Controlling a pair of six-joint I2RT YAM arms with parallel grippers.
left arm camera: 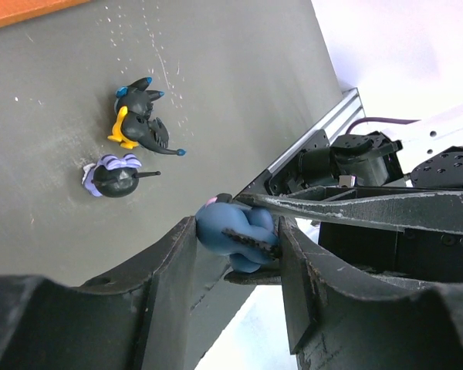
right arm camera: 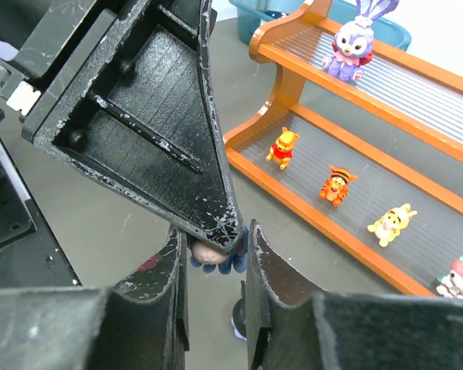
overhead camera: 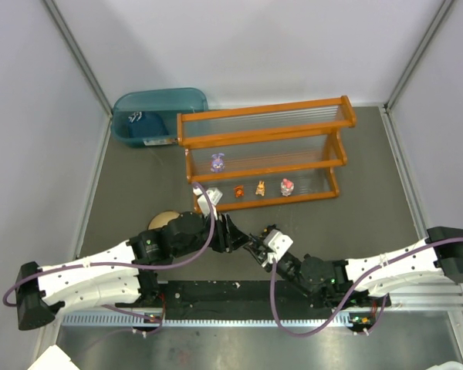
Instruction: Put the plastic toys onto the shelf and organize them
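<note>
Close to the near edge of the worktop (overhead camera: 355,231), about its middle, the small dark-blue toy (left arm camera: 231,235) is held off the surface. The left gripper (left arm camera: 238,228) and the right gripper (right arm camera: 216,248) both seem closed on it. On the shelf (overhead camera: 262,201) the purple bunny (right arm camera: 353,42) stands one tier up, and four figurines (right arm camera: 336,185) stand on the lowest tier. I judge the task more than half done. The black toy (left arm camera: 141,123) and another dark one (left arm camera: 112,177) are not yet placed.
</note>
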